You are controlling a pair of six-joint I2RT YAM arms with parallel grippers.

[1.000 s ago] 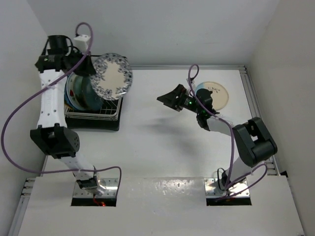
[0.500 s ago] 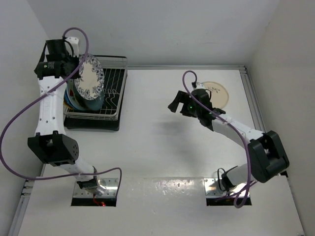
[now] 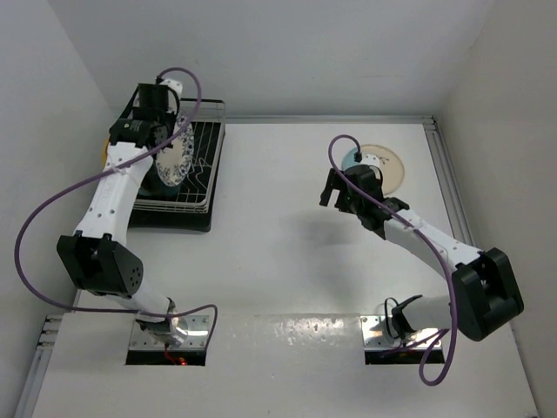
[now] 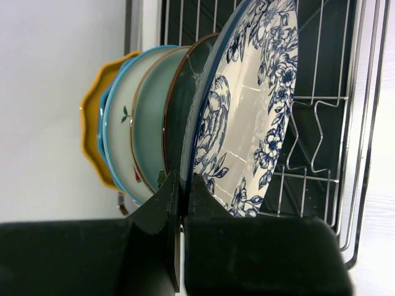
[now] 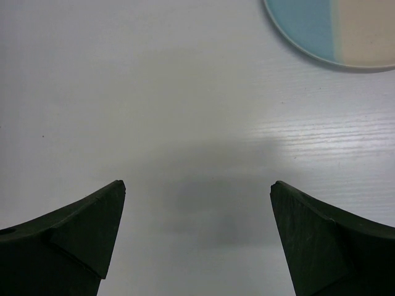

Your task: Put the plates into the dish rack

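Ceramic stands on edge in the dish rack (image 4: 321, 142), so most of the loading looks done. The left wrist view shows a row of a yellow plate (image 4: 91, 123), a watermelon plate (image 4: 120, 129), a mint green plate (image 4: 148, 123) and a dark teal plate (image 4: 179, 111). A thin strip of brighter blue between the yellow and watermelon plates is probably the rim of the bright blue plate (image 4: 102, 148), though too little shows to be sure. The blue-floral plate (image 4: 253, 105) comes next in the row, upright over the wires. The left gripper (image 4: 181, 185) is pinching its rim, and whether the plate already sits between the tines I cannot tell.

One plate is left: the blue-and-cream plate (image 5: 333, 31) lies flat on the counter (image 3: 287, 252) at the far right, well apart from the rack. The right gripper (image 5: 197, 183) hangs near it with its jaws spread wide and nothing between them.

Only the left wrist view separates the racked plates and shows the pinch; from above they are mostly hidden by the arm. The top view alone shows how far the last plate is from the rack. The right wrist view shows only that plate's edge, past the gripper's reach.
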